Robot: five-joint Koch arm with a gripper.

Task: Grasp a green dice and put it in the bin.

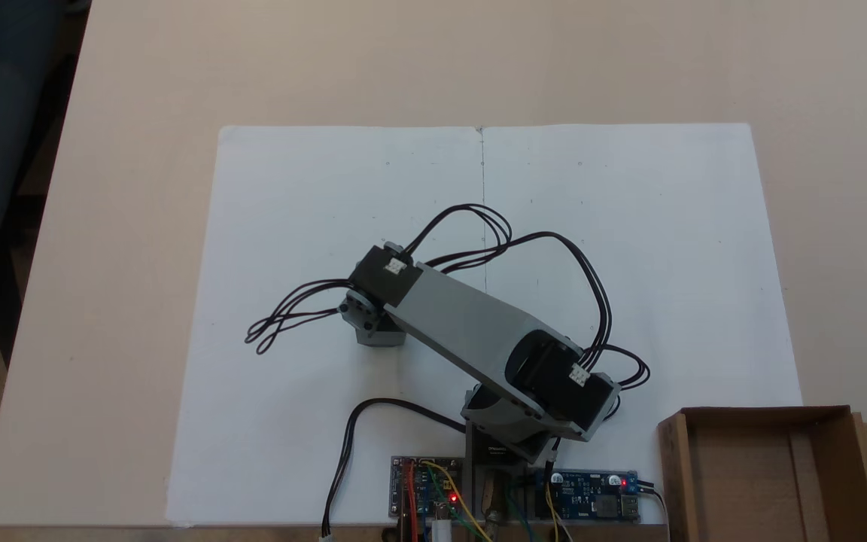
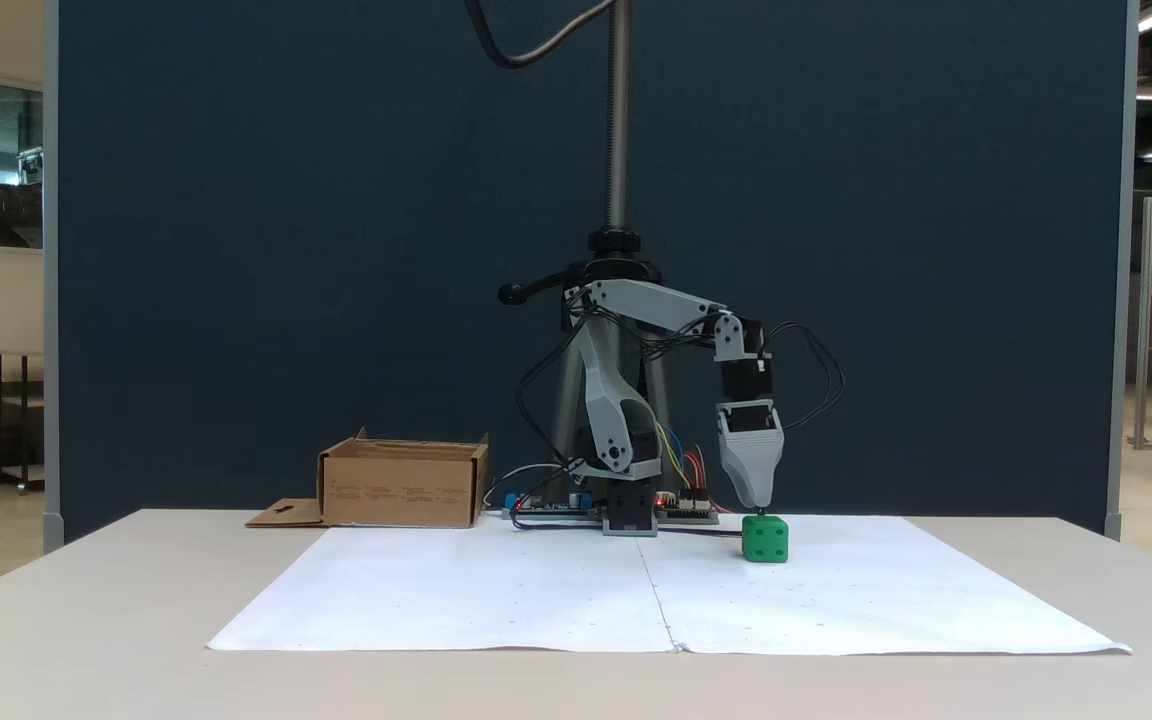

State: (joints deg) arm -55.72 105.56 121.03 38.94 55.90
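Observation:
The green dice (image 2: 765, 538) sits on the white paper, right of the arm's base in a fixed view from the front. My gripper (image 2: 758, 507) points straight down with its tip at the top of the dice. It reads as a single tapered grey piece, so the gap between the jaws cannot be made out. From above, in a fixed view, the wrist and gripper body (image 1: 375, 325) cover the dice. The bin (image 1: 674, 467), a brown cardboard box with a slotted flap, stands at the lower right; from the front the bin (image 2: 401, 488) is left of the base.
A large white paper sheet (image 1: 629, 248) covers the middle of the beige table (image 1: 125, 226). Circuit boards (image 1: 591, 497) with wires lie beside the arm's base. Black cables (image 1: 290, 324) loop out from the wrist. A tripod pole (image 2: 618, 120) and a dark partition stand behind.

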